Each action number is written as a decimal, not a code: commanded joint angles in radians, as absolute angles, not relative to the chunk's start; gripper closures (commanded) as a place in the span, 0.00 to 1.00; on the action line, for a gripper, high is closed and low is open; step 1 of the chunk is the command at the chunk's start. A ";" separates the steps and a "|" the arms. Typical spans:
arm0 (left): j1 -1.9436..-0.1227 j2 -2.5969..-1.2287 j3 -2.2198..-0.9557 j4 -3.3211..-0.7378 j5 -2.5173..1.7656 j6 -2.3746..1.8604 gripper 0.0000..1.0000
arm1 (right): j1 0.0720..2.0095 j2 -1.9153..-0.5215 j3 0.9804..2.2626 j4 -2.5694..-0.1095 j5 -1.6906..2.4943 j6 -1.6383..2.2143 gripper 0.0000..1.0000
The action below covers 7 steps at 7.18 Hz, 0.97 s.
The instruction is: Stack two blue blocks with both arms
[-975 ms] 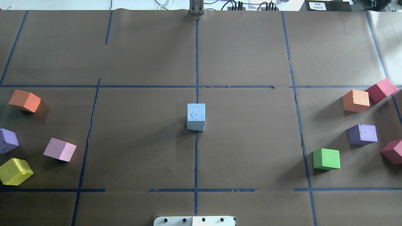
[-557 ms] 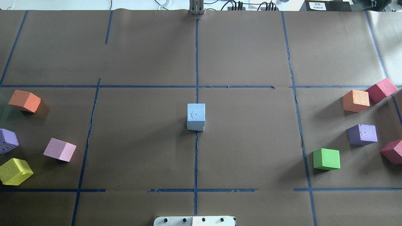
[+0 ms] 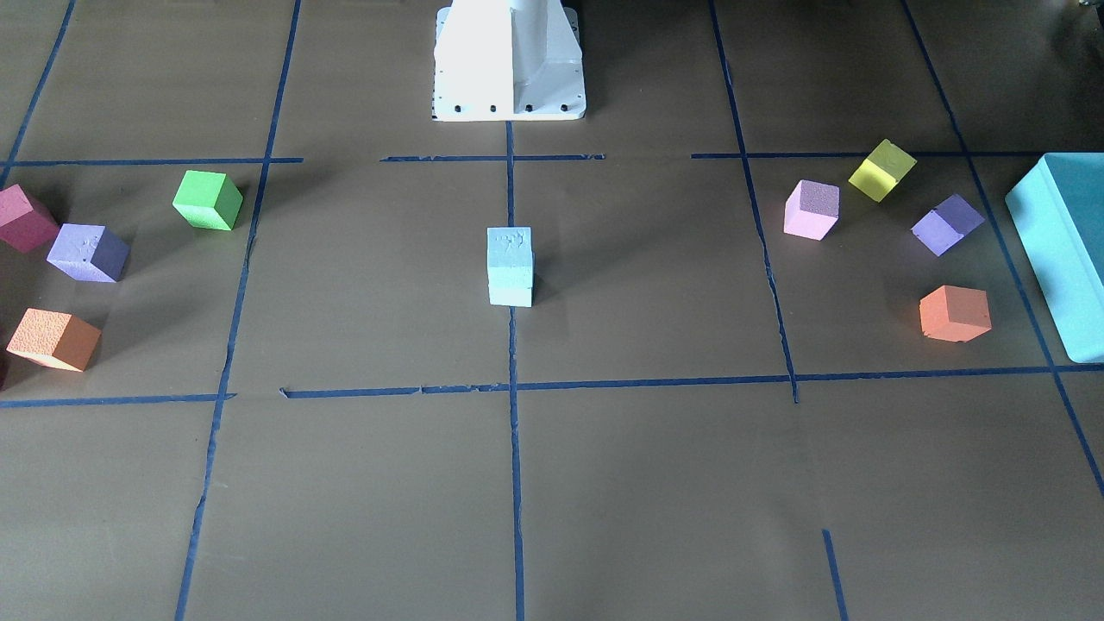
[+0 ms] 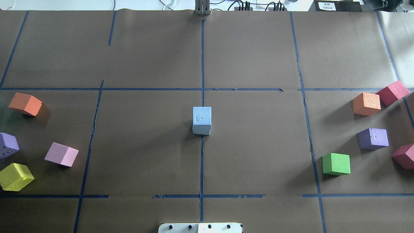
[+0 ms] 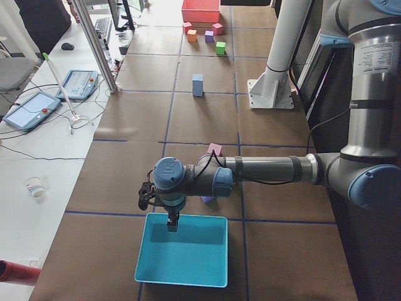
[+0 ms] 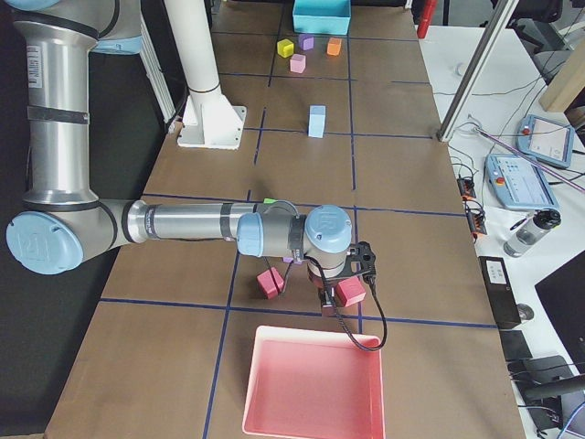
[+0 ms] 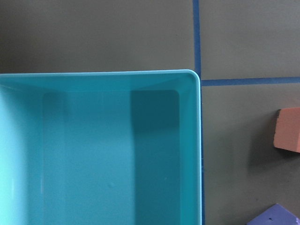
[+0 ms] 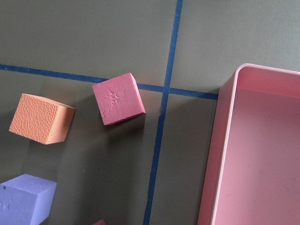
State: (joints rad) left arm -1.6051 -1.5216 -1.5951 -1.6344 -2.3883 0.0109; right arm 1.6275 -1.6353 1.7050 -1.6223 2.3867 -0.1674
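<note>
Two pale blue blocks stand stacked at the table's middle on the centre tape line: the upper block [image 4: 201, 116] sits on the lower block [image 4: 201, 131], slightly offset. The stack also shows in the front view [image 3: 509, 266]. No gripper touches it. My left gripper [image 5: 172, 222] hangs over the turquoise tray [image 5: 182, 276] at the table's left end. My right gripper [image 6: 326, 302] hangs by a red cube [image 6: 350, 292] near the pink tray [image 6: 311, 340]. Both show only in side views, so I cannot tell whether they are open or shut.
Orange [image 4: 25, 104], purple [image 4: 8, 145], pink [image 4: 61, 154] and yellow [image 4: 15, 176] cubes lie at the left. Orange [image 4: 366, 103], red [image 4: 392, 92], purple [image 4: 373, 138] and green [image 4: 336, 164] cubes lie at the right. The white pedestal [image 3: 509, 60] stands at the robot's edge.
</note>
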 commanded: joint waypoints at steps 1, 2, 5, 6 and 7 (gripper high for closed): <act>-1.605 -1.522 -1.597 -1.635 -2.390 0.008 0.00 | 1.637 -1.634 1.706 -1.623 2.387 -0.167 0.00; -1.605 -1.522 -1.597 -1.635 -2.390 0.009 0.00 | 1.643 -1.634 1.707 -1.621 2.387 -0.167 0.00; -1.605 -1.522 -1.597 -1.637 -2.388 0.011 0.00 | 1.649 -1.634 1.706 -1.623 2.387 -0.167 0.00; -1.605 -1.522 -1.597 -1.635 -2.388 0.011 0.00 | 1.649 -1.634 1.707 -1.623 2.387 -0.166 0.00; -1.605 -1.522 -1.597 -1.637 -2.388 0.011 0.00 | 1.651 -1.634 1.707 -1.623 2.387 -0.167 0.00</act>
State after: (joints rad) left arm -1.6045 -1.5217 -1.5969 -1.6359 -2.3886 0.0107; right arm 1.6493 -1.6337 1.7069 -1.6228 2.3869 -0.1665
